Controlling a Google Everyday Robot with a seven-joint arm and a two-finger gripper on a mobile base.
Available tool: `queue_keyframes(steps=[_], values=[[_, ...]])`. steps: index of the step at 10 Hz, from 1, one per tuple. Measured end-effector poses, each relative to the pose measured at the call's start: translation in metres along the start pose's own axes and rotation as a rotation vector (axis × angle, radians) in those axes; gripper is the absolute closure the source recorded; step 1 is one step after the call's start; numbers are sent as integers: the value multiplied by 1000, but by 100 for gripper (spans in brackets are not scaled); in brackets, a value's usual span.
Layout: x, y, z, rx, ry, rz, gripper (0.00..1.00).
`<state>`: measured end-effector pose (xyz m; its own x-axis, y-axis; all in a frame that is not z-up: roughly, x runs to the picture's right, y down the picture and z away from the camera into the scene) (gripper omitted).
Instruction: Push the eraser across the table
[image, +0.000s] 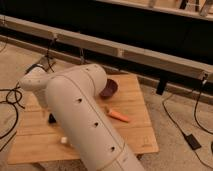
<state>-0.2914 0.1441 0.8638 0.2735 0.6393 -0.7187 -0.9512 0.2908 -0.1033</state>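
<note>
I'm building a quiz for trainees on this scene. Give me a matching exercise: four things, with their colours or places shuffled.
1 bowl
2 carrot
3 eraser
4 table

A orange, right of the arm
B light wooden planks
C dark purple, at the table's far side
D black, left of the arm

Pairs: 1-C, 2-A, 3-D, 4-B.
The gripper is out of view, apparently behind the arm.
</note>
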Motion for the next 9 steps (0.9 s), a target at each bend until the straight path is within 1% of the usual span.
queue_keyframes(steps=[3, 9], values=[[7, -9, 6, 1, 16, 18, 20], [15, -3, 11, -4, 36, -12, 20]])
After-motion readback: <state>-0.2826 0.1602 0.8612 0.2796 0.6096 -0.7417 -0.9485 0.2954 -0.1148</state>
